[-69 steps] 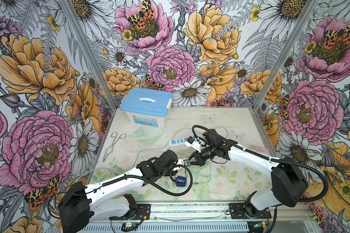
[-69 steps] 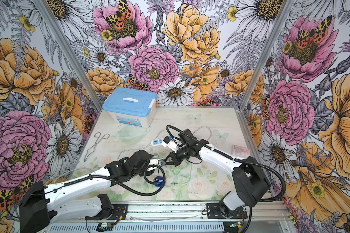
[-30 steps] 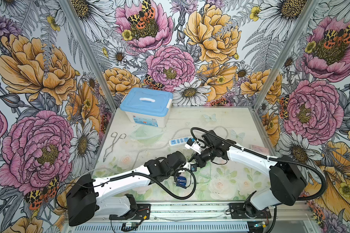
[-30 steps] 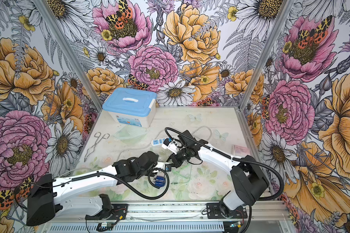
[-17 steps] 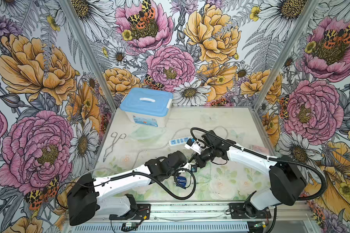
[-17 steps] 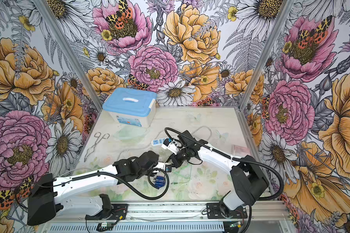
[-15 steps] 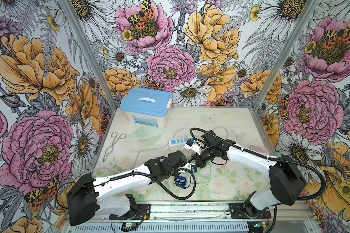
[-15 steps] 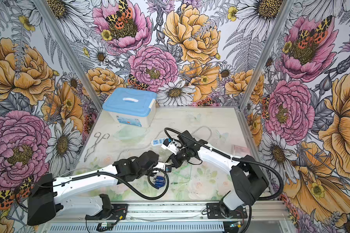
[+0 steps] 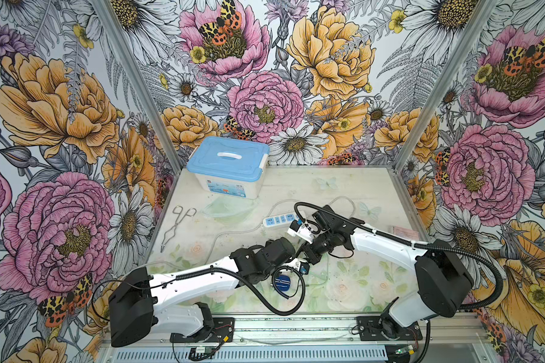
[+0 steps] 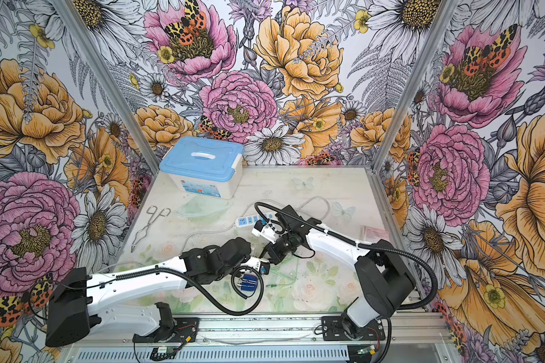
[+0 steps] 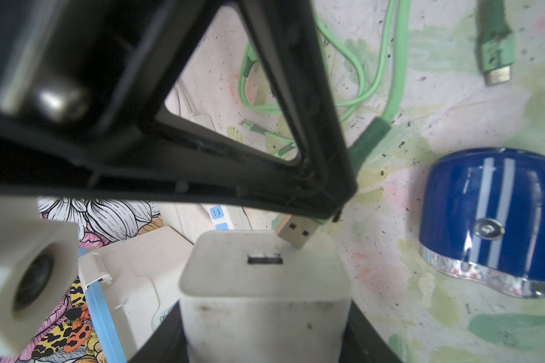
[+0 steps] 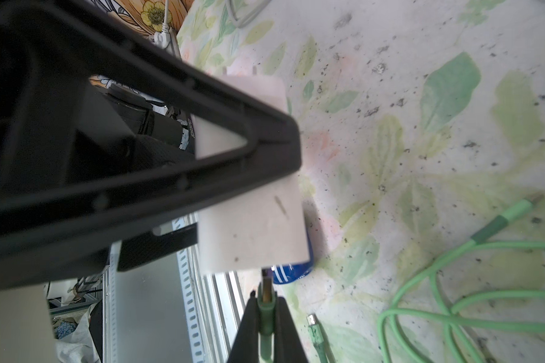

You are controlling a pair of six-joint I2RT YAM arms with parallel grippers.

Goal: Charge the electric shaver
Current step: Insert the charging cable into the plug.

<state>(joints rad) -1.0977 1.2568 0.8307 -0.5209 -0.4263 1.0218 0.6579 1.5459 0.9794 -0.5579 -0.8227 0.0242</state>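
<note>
On the floral table (image 9: pixel 343 188), the box (image 9: pixel 227 163) label is unreadable to us. The electric shaver (image 9: pixel 283 282) lies under the left wrist. Our left gripper (image 11: pixel 265 314) clamps the white charger adapter (image 11: pixel 265 283). Our right gripper (image 12: pixel 266 300) pinches the green USB plug (image 12: pixel 266 317).

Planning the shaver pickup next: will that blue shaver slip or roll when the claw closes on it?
The electric shaver looks likely slippery: its blue shell is glossy with reflections. Its rounded sides may let it rock or roll if nudged. It seems rigid.
</note>
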